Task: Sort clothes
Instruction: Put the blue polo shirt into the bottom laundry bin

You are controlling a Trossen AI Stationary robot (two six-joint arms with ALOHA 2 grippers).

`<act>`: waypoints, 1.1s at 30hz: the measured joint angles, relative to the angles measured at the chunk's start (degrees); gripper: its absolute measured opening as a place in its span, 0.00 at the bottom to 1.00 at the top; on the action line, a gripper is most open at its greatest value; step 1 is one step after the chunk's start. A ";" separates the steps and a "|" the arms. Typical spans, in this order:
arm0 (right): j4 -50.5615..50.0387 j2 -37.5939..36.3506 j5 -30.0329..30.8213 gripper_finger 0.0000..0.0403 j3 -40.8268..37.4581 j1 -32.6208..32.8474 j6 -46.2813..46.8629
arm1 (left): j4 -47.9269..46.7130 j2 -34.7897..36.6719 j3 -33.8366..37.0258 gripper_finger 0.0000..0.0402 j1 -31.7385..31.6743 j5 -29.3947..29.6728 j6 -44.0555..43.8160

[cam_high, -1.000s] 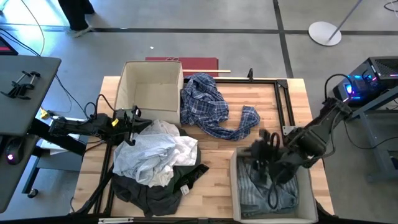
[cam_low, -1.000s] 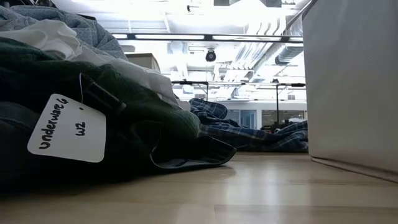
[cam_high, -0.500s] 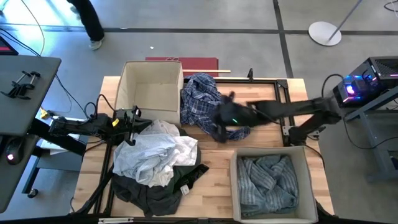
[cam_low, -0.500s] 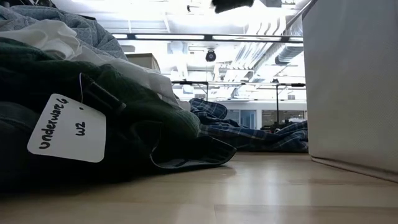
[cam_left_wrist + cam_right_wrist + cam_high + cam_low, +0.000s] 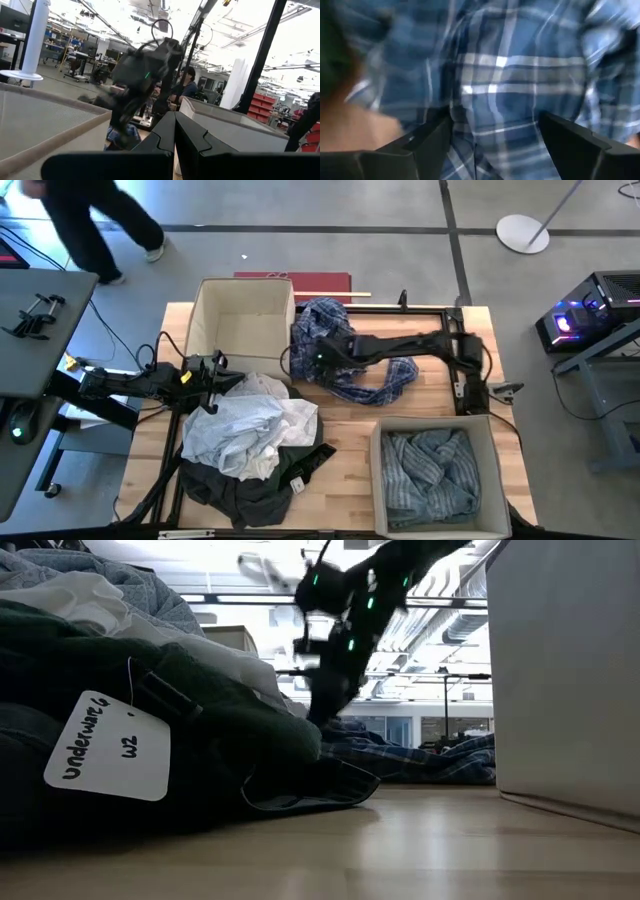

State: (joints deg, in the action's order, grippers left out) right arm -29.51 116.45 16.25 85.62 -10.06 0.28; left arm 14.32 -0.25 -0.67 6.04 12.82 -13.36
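One blue-grey garment (image 5: 432, 473) lies in the bin (image 5: 378, 480) nearest to the right arm, so the sorting is only begun, I judge. The second bin (image 5: 243, 292), beside the plaid shirt (image 5: 342, 376), looks empty. The right gripper (image 5: 318, 357) is over this shirt with fingers apart. The left gripper (image 5: 214, 366), fingers together, waits at the pile of white pieces (image 5: 250, 428) and the dark green garment (image 5: 245, 490).
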 joint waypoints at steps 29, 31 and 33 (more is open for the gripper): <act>-2.44 -27.67 27.19 0.02 -0.22 15.35 -4.06 | -1.26 0.00 -0.01 0.00 0.00 0.00 0.43; 0.98 -33.18 33.37 0.02 -0.11 20.08 -8.13 | -1.28 0.00 0.00 0.00 0.00 0.00 0.43; 5.23 -37.83 37.95 0.03 -0.09 25.15 -13.21 | -1.26 0.00 -0.02 0.00 0.00 0.00 0.43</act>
State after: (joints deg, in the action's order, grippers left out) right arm -24.28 78.62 54.20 85.54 15.09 -12.92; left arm 13.06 -0.25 -0.69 6.04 12.82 -12.93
